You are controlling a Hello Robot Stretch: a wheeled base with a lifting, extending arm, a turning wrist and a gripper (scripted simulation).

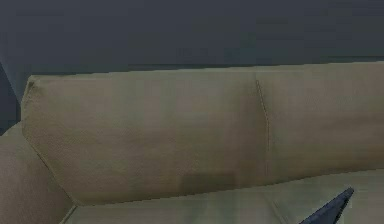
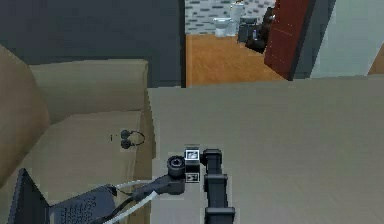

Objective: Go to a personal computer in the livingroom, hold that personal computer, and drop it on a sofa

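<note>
1. Arm side view: my arm (image 2: 215, 196) rises as a dark square bar from the bottom edge, just right of the middle, above the pale floor (image 2: 290, 130) beside the sofa (image 2: 90, 100).
2. At its far end stand the two white squares (image 2: 212, 157) with black marks. Left of them the dark body of my tool (image 2: 118, 200) turns toward the sofa, and its two thin fingers (image 2: 135, 185) slant down and to the left.
3. The fingers end at the personal computer (image 2: 60, 207), a dark unfolded laptop with its screen standing up at the left, low over the sofa seat.
4. I cannot tell how my tool's fingers are set, nor whether they hold anything, because the computer and the seat lie right at and behind them.
5. A small dark object (image 2: 130, 139) lies farther out on the seat, well apart from the computer.
6. Beyond the sofa, a doorway (image 2: 225, 60) shows a wooden floor, with a dark red door (image 2: 290, 35) at its right.
7. In the forward view the sofa's tan backrest (image 1: 150, 120) stands against a dark wall (image 1: 190, 30), and a dark corner of the computer (image 1: 335, 208) pokes in at the lower right.
</note>
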